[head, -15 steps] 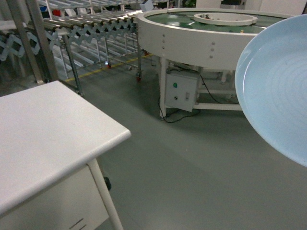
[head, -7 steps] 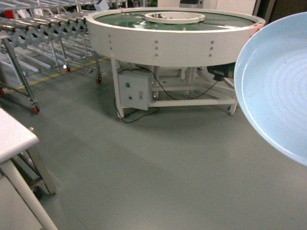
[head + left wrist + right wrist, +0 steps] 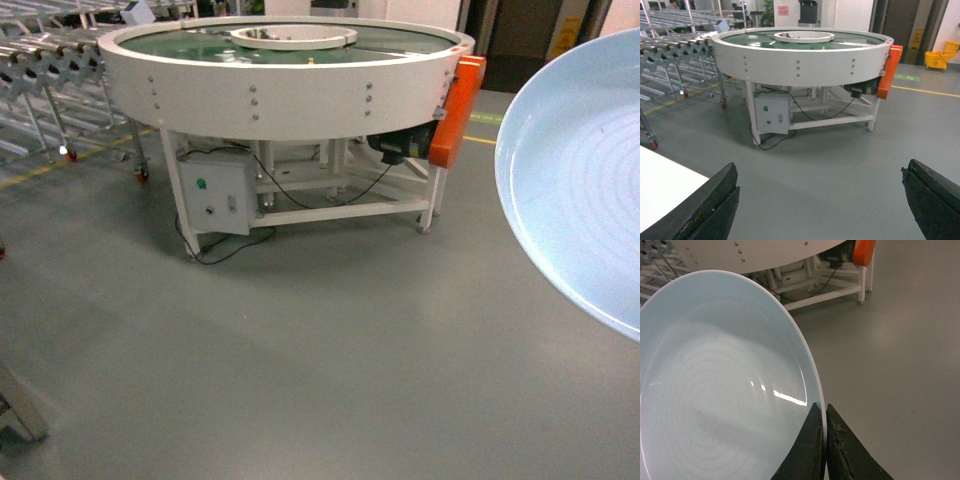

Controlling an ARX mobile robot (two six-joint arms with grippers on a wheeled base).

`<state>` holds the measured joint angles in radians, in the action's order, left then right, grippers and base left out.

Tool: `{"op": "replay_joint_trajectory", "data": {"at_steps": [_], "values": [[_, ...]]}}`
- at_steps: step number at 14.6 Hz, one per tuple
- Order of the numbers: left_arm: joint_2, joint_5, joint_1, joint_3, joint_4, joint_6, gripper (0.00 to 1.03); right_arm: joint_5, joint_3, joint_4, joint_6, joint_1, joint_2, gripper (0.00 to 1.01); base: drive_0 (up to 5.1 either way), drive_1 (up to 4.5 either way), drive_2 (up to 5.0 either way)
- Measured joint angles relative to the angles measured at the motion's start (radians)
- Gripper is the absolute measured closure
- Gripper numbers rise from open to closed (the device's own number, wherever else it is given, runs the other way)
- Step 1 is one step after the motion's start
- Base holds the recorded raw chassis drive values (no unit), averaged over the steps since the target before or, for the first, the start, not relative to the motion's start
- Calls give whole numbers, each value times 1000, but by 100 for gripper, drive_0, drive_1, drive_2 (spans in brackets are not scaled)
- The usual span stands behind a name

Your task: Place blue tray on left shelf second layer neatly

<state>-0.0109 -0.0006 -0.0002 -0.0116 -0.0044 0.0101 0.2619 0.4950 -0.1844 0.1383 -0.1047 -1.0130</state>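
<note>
Two grippers: right gripper [image 3: 825, 412] pinches blue tray [image 3: 715, 380] rim, left gripper [image 3: 820, 200] wide apart.

A factory floor: grey sealed floor [image 3: 330, 350], round conveyor table [image 3: 285, 75], roller racks [image 3: 675, 47] far left, yellow mop bucket [image 3: 940, 54] far right.

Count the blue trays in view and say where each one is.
1: the blue tray is pinched by its rim in the right claw. Others may be out of view.
</note>
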Motion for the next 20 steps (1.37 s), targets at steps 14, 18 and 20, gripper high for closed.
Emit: {"op": "replay_joint_trajectory", "data": {"at_steps": [14,18,20], "values": [[0,0,0,0,0,0,5,2,0,0,0,0,-3,99,-153,238,-544],[0,1,0,0,1,0,5,-1,0,-3,0,0,-7,99,-144,50,-338],[0,0,0,0,1,0,5,0,0,-1,0,0,-6,99,-185,-185,-185]]}}
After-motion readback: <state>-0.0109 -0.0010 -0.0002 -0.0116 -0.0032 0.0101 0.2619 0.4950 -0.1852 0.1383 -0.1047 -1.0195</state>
